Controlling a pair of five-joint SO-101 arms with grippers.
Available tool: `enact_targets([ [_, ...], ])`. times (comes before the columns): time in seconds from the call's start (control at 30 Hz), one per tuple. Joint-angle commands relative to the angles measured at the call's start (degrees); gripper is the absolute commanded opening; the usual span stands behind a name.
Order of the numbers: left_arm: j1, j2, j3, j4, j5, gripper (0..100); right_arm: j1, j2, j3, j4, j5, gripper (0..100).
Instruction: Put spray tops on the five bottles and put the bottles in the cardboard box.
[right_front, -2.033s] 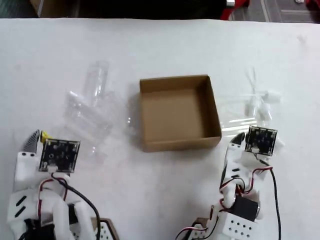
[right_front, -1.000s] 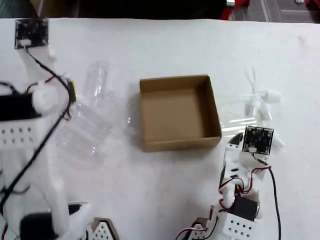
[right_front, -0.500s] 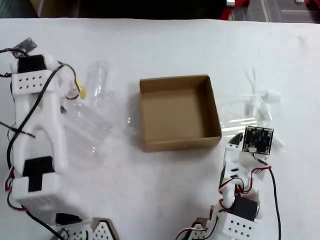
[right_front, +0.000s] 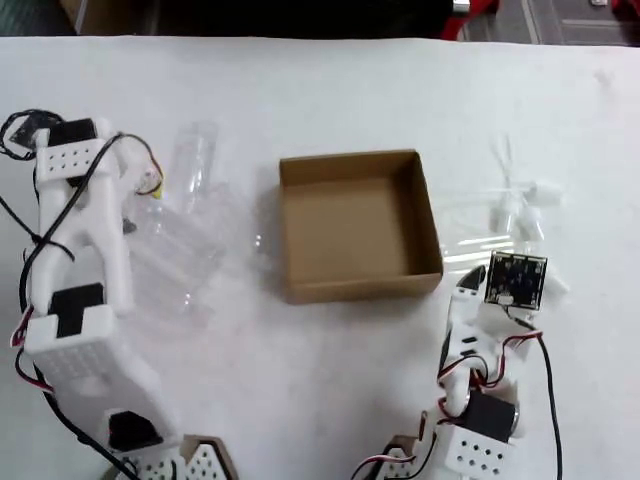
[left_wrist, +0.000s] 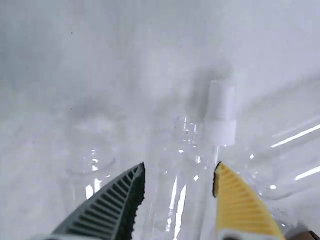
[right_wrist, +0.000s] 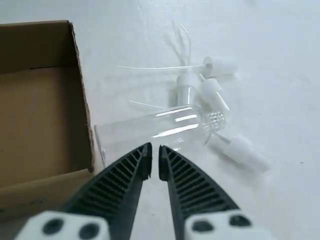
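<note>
Loosely heaped clear bottles (right_front: 192, 165) under spread left gripper (left_wrist: 178, 170), brown open-topped cardboard box (right_front: 360, 287), right gripper (right_wrist: 154, 152) slightly open.

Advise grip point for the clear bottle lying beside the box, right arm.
Likely mid-body of the bottle, from above, closing across its width. It lies on its side, base near the cardboard box, neck among the spray tops, so both ends look crowded.
</note>
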Motion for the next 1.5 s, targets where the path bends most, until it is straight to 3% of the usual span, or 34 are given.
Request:
enact_targets([
  [0.0, -0.84, 1.36, -3.60, -2.46, 0.88, 21, -2.07, -0.13, 0.53, 0.40, 0.53, 1.5],
  [0.47, -1.45, 5.49, -3.25, -10.11, 0.88, 21, -2.51, -0.31, 0.53, 1.19, 0.53, 1.5],
  [1.47, -2.07, 6.55, -3.34, -11.87, 0.88, 21, -2.51, -0.13, 0.53, 1.19, 0.53, 1.5],
])
